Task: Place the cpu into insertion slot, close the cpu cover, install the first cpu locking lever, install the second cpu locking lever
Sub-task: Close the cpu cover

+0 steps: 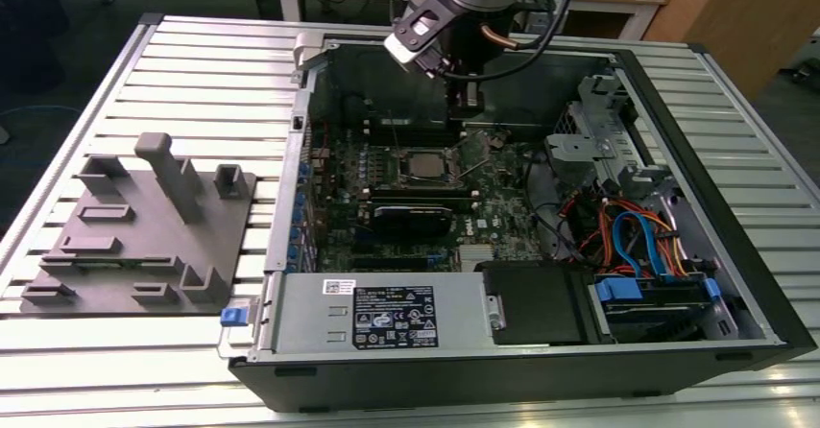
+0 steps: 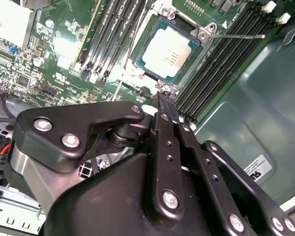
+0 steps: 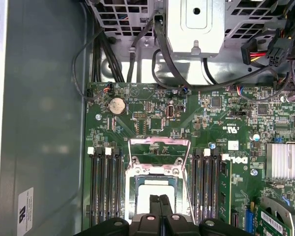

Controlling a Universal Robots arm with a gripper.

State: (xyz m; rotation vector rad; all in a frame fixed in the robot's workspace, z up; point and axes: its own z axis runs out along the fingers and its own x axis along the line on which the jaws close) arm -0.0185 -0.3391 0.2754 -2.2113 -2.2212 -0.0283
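Note:
The cpu (image 2: 169,46) lies flat in the insertion slot (image 2: 150,69) on the green board, its silver top showing; it also appears as cpu (image 3: 155,194) and cpu (image 1: 423,164). The cpu cover (image 3: 160,141) is lifted off the chip and hinged back on the slot's far side, with the board visible through its window. A thin wire locking lever (image 2: 236,35) juts sideways from a slot corner. My gripper (image 2: 162,96) is shut with nothing in it. Its tips hover just above the slot's near edge, as the gripper (image 3: 160,199) and the gripper (image 1: 464,123) show.
Long black memory slots (image 3: 104,182) flank the socket on both sides. A finned heat sink (image 3: 285,160) and a black card (image 1: 410,219) sit nearby. The case walls, drive cage with cables (image 1: 640,246) and power supply (image 1: 384,318) ring the board. A grey fixture plate (image 1: 141,226) lies at the exterior view's left.

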